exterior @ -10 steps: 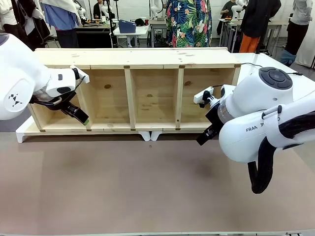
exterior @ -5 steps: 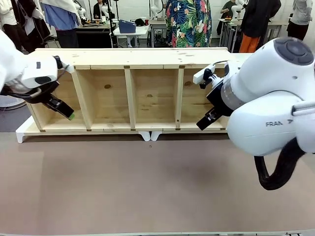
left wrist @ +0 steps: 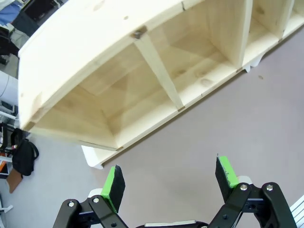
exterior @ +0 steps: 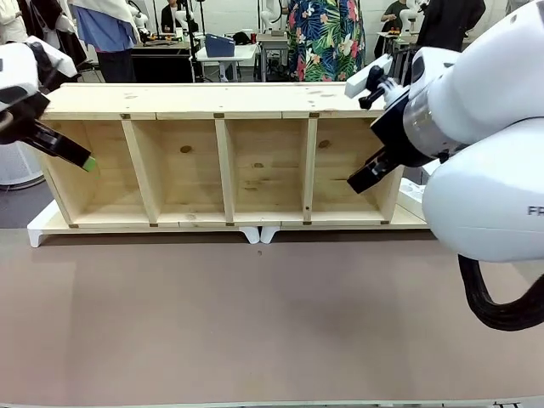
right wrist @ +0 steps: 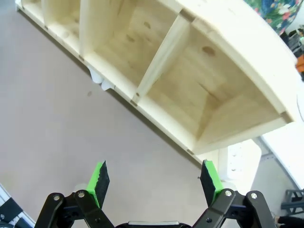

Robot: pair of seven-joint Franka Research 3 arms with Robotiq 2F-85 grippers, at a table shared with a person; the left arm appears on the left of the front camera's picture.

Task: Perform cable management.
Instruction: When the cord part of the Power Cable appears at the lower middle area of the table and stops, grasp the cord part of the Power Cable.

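Left gripper (left wrist: 169,176) is seen with jaws spread wide and nothing between the green pads (left wrist: 114,183). It is held off the left end of the pale wooden shelf unit with four open bays (exterior: 225,100), above the brown tabletop (exterior: 255,323). Right gripper (right wrist: 154,179) is likewise spread wide and empty, held in front of the shelf's rightmost bay.

The thin black power cable: its place cannot be told from these views. A white blocky power strip (right wrist: 238,160) is seen just beside the shelf's right end, so the cable is judged likely to lie on that far-right side.

The step in hand is judged to be a retreat. For any later grasp, the cable should be found first. The jaws should be left wide until it sits between the pads. The shelf edges should be cleared on the way in, and the grip is best taken near the plug rather than on loose slack.
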